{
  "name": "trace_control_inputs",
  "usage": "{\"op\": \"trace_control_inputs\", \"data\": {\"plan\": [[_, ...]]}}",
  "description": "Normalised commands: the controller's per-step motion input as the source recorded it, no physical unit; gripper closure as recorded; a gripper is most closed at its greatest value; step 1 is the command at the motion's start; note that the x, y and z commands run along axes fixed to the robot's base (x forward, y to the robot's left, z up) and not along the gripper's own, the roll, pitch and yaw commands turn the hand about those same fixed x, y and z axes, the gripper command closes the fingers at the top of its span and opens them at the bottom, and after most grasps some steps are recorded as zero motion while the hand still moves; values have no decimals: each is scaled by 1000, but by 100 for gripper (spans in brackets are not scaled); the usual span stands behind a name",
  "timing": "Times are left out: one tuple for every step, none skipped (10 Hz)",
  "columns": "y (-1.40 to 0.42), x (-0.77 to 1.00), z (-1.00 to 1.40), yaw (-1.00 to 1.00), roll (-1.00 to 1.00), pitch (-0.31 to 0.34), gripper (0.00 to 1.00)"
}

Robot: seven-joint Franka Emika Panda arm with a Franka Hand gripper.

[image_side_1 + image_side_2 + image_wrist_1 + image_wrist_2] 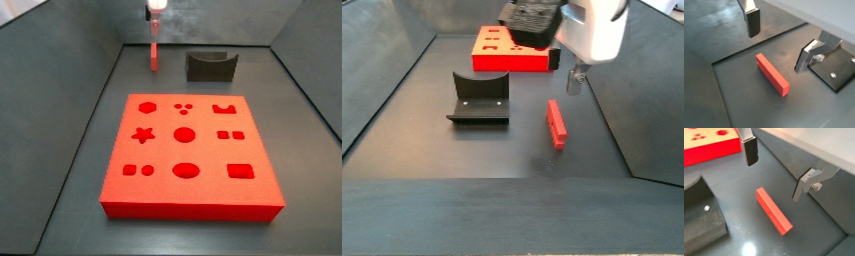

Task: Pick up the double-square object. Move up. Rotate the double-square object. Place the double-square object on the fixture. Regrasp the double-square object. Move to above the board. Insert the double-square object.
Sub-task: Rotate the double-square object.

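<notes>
**A:** Where does the job stand?

**B:** At the very start, by my reading. The double-square object [556, 123] lies on its long edge on the dark floor, untouched. In a wrist view the same red block [773, 210] sits between the two fingers' lines, with clear floor on both sides of it.

**A:** And the end effector?

**B:** The end effector [781, 47] hangs above the block, spread wide and holding nothing. One finger [753, 22] shows its dark pad well clear of the block; the other finger [811, 55] stands apart on the far side. In a side view it hovers above the floor, just past the block's far end [576, 78], so it has not come down to grasping height.

**A:** Is the fixture free?

**B:** Yes. The fixture [478, 98] [191, 66] stands beside the block with nothing resting on it. In another side view it sits behind the board, notch bare.

**A:** The board?

**B:** The board [261, 160] lies well apart from the block, and as far as I can make out its paired square holes are unfilled.

**A:** So what remains?

**B:** Everything, I judge: the pick, the lift, the rotation, the placing on the fixture, the regrasp, the move above the board, and the insertion. The first need is to lower the fingers around the block's thin faces and close on it.
</notes>
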Motion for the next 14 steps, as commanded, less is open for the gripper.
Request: {"op": "trace_control_inputs", "data": {"plan": [[3, 47, -26, 1000, 2, -15, 0], [3, 47, -26, 1000, 2, -15, 0], [3, 47, -26, 1000, 2, -16, 0], [3, 47, -26, 1000, 3, -18, 0], [3, 47, -26, 1000, 3, -19, 0], [3, 47, -26, 1000, 3, -20, 0], [3, 47, -26, 1000, 3, -21, 0], [3, 47, -26, 1000, 4, -23, 0], [3, 46, -26, 1000, 4, -25, 0], [3, 46, -26, 1000, 4, -27, 0], [3, 46, -26, 1000, 5, -31, 0], [3, 46, -26, 1000, 5, -34, 0], [3, 46, -27, 1000, 6, -38, 0], [3, 45, -27, 1000, 7, -44, 0]]}}
